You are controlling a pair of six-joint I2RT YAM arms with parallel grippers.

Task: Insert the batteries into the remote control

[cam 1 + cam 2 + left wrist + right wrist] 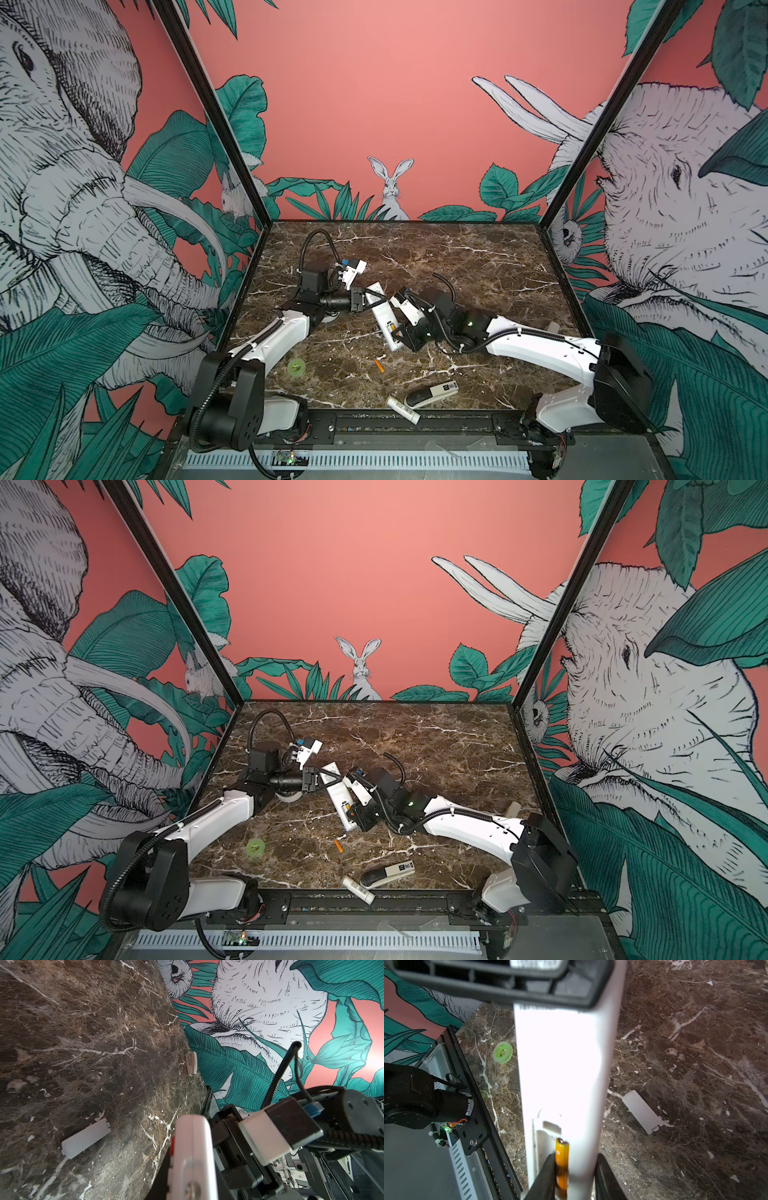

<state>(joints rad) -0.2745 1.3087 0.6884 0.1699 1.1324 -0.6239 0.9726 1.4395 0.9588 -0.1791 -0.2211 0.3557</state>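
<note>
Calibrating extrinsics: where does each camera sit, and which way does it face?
Top views: high in front, looking down and back over the table; left arm, right arm show, left gripper clamped on the remote control.
Left wrist: on the left arm, looking along the remote control toward the right arm; own gripper barely shows.
Right wrist: on the right arm, looking along the remote control's white back at a battery at its open bay; right gripper fingers show.
Shared: both wrist views see the battery cover.

White remote control [382, 319] back-up, compartment open; orange battery [562, 1159] at open compartment; other battery [379, 366] loose on tabletop nearby.
</note>
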